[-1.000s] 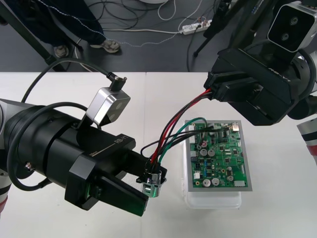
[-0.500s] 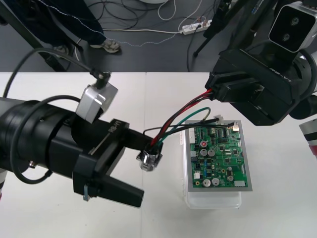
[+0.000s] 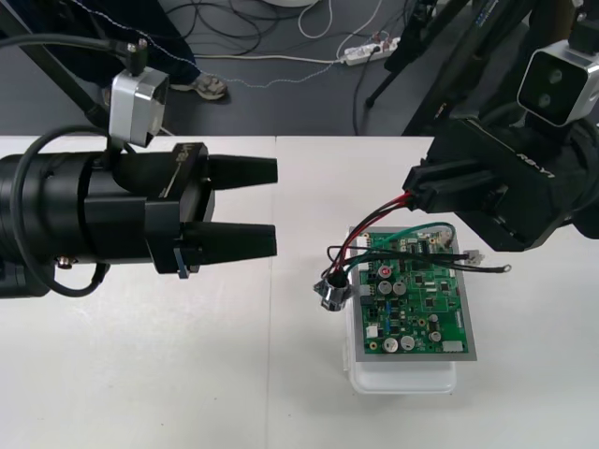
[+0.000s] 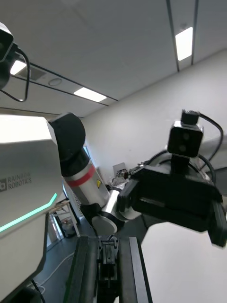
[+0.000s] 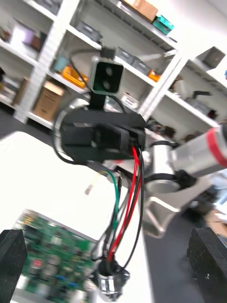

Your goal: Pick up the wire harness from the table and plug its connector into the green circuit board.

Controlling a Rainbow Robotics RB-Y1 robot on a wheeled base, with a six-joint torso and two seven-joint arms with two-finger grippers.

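Observation:
The wire harness (image 3: 360, 245) hangs from my right gripper (image 3: 417, 194), which is shut on its plug end above the far edge of the green circuit board (image 3: 417, 301). Red, black and green wires droop to the round metal socket (image 3: 332, 293), which dangles at the board's left edge. In the right wrist view the black plug (image 4: 108, 262) sits between my fingers (image 4: 80, 270). My left gripper (image 3: 274, 206) is open, left of the harness and apart from it. The left wrist view has its fingers (image 5: 12, 259) far apart, with the socket (image 5: 112, 285) hanging between and beyond them.
The board rests on a white base (image 3: 402, 377) at the table's right middle. A loose black lead (image 3: 482, 267) sticks out over the board's far right. Bare table (image 3: 187, 374) lies in front and to the left.
My left gripper has let go of the socket, opened, and drawn back left and away. The socket has swung right to the board's left edge. The right gripper edged right.

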